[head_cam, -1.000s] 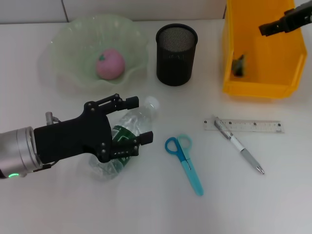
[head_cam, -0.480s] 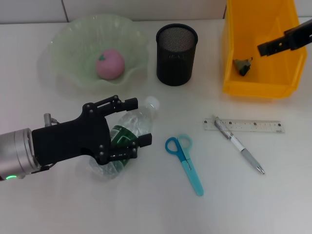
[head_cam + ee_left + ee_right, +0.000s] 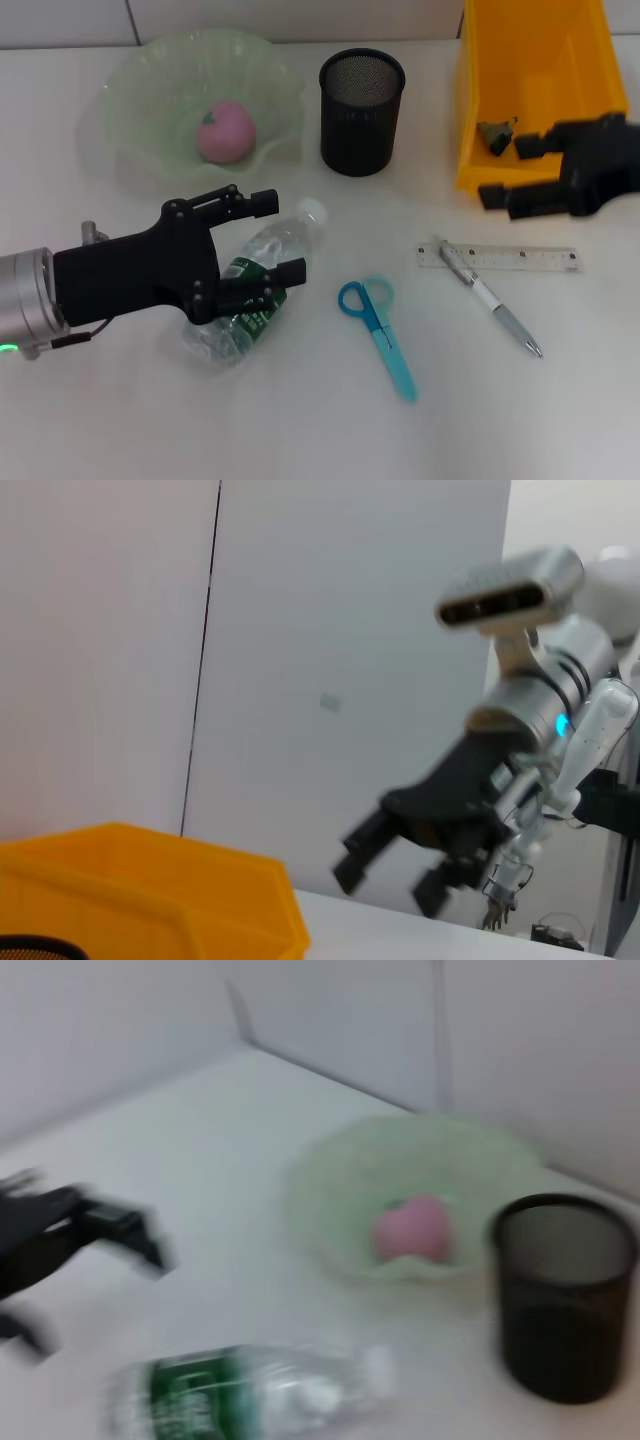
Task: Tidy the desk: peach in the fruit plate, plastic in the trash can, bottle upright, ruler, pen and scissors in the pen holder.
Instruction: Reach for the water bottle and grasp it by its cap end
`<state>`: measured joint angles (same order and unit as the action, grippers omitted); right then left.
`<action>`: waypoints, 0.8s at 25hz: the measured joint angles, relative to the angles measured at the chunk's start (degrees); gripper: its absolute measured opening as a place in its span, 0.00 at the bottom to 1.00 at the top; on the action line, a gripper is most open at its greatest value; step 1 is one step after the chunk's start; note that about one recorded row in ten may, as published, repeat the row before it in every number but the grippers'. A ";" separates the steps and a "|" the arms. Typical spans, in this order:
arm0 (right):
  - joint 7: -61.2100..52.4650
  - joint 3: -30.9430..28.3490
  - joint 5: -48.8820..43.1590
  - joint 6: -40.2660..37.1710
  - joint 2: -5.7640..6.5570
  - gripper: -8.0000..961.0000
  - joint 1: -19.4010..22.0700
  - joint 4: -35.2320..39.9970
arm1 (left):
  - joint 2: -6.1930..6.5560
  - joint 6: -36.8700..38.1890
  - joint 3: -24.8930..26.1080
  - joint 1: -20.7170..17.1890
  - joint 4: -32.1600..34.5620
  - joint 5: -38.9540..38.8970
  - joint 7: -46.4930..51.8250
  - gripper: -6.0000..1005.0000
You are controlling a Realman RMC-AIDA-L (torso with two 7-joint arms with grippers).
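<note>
A clear plastic bottle point(image 3: 250, 295) with a green label lies on its side on the white desk; it also shows in the right wrist view as the bottle point(image 3: 250, 1395). My left gripper point(image 3: 279, 237) is open, with its fingers well above the bottle. My right gripper point(image 3: 512, 170) is open over the front edge of the yellow trash can point(image 3: 535, 90). A crumpled piece of plastic point(image 3: 495, 135) lies inside the can. The pink peach point(image 3: 225, 130) rests in the green fruit plate point(image 3: 140, 95). Ruler point(image 3: 500, 258), pen point(image 3: 490, 298) and blue scissors point(image 3: 380, 330) lie flat on the desk.
The black mesh pen holder point(image 3: 362, 110) stands between the plate and the trash can. The pen lies across the ruler's left end. In the left wrist view the right gripper point(image 3: 395, 875) hangs beyond the yellow can point(image 3: 150, 890). White wall behind.
My right gripper has moved from above the can's far right to its front edge. The left gripper has shifted slightly left over the bottle. The plastic has stayed in the can.
</note>
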<state>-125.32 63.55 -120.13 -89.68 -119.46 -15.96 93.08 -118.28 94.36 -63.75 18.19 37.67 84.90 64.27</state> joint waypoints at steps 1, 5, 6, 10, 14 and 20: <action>9.19 -0.72 6.50 0.87 0.18 0.83 3.41 -6.22 | -0.24 -0.46 -0.20 -0.82 3.12 0.34 2.96 0.81; 22.79 -4.16 11.44 0.37 0.23 0.83 6.04 -17.41 | -0.50 -2.66 -1.37 -2.02 9.05 0.54 9.72 0.81; 30.19 -6.88 12.74 -0.67 0.19 0.83 6.52 -24.26 | -0.44 -5.91 -3.99 -3.05 14.42 0.66 16.42 0.81; 41.36 -11.93 13.81 -3.16 0.33 0.83 6.23 -35.47 | -0.32 -12.56 -9.21 -4.84 25.68 3.41 27.28 0.81; 52.98 -17.68 13.70 -5.87 0.45 0.83 5.52 -46.37 | -0.30 -23.43 -18.45 -4.80 44.84 20.37 55.13 0.81; 54.17 -17.95 13.65 -6.15 0.47 0.83 5.99 -47.48 | -0.50 -24.81 -29.30 0.64 53.78 42.96 78.97 0.81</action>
<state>-71.15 45.60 -106.47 -95.83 -118.99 -9.96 45.60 -118.78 69.55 -93.04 18.83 91.45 127.86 143.24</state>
